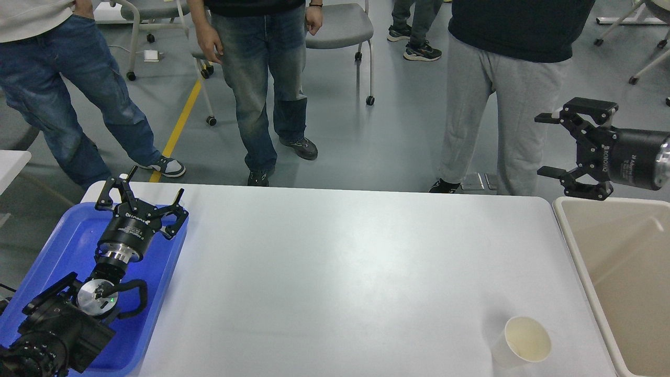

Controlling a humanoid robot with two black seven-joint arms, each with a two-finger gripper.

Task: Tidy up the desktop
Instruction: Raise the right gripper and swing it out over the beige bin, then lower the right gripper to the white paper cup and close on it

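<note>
The white desktop (pixel 345 272) fills the middle of the head view. A white paper cup (pixel 523 343) stands upright on it near the front right corner, its mouth facing up towards me. My left gripper (pixel 142 187) is open and empty, above the far end of the blue tray (pixel 57 246). My right gripper (pixel 544 145) is open and empty, held in the air past the table's far right corner, above the far edge of the beige bin (pixel 623 262), well away from the cup.
The blue tray lies at the left edge of the desktop and the beige bin stands at its right edge. Three people (pixel 261 78) stand just beyond the far edge. Wheeled chairs (pixel 340 31) stand behind them.
</note>
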